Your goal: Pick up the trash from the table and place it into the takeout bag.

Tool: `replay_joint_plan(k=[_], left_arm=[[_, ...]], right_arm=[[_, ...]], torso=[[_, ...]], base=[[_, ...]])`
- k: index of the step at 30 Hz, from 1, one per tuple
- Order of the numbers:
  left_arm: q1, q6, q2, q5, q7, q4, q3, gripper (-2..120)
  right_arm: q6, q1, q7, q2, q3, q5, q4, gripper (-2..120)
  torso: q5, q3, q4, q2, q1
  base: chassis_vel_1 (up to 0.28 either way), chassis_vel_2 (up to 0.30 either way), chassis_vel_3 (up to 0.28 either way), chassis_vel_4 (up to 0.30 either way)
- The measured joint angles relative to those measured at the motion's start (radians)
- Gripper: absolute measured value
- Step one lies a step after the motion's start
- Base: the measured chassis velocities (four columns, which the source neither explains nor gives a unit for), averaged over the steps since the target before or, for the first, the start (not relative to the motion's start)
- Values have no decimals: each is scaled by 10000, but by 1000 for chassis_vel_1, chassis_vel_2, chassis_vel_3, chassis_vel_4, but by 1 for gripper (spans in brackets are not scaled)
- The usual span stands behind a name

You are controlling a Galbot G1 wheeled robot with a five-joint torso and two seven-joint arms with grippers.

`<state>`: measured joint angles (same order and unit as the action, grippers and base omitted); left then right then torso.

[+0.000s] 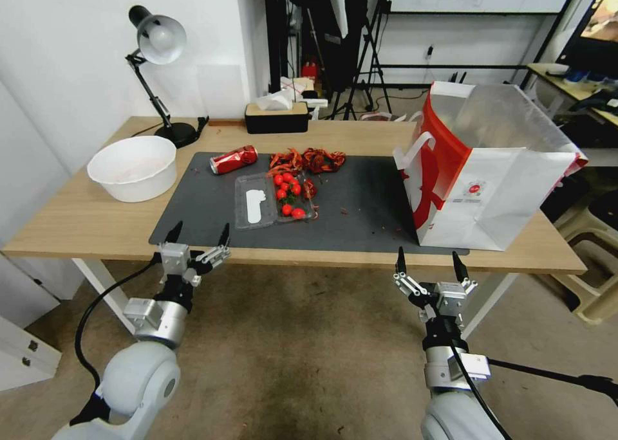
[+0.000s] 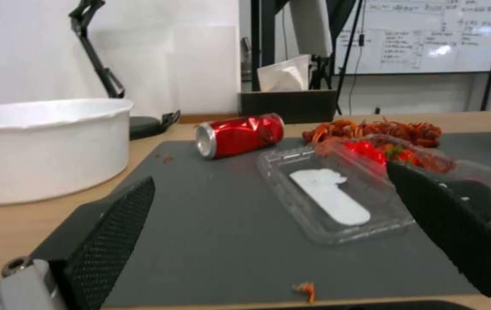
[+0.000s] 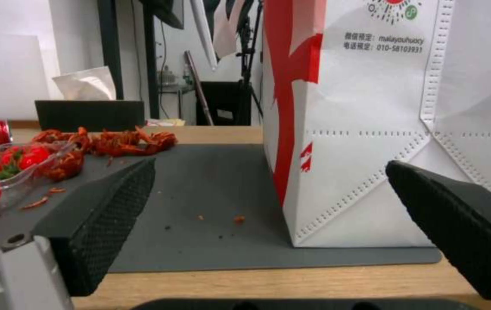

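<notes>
light: bright, even indoor | shadows: soft | head view: edges bowed | wrist views: slightly soft

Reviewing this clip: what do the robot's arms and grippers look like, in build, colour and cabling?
Both arms have rounded light-grey shells with silver metal wrist sections. The left gripper and right gripper each carry two pointed black fingers with a fine dotted grip texture, mounted on silver-white blocks. A black cable loops beside the left arm; another runs along the right wrist.
</notes>
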<state>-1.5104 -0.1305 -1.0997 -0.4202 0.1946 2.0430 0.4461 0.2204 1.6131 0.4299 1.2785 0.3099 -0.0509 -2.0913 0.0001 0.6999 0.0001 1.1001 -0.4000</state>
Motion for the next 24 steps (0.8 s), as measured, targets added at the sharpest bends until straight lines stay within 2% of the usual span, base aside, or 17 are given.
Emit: replay_joint_plan(k=[17,24], left_arm=[[-43,-348,-57,134,-176,-383,104,100],[630,-440,306,35,-842,-779,11,100]], right_arm=[[1,-27,2,-26,-23,-8,15,100],[1,-22,1,-37,34,-32,33,100]], torso=[[-1,1,0,-1,0],[-1,1,-2,-1,0]], base=[[0,0,0,0],[0,0,0,0]])
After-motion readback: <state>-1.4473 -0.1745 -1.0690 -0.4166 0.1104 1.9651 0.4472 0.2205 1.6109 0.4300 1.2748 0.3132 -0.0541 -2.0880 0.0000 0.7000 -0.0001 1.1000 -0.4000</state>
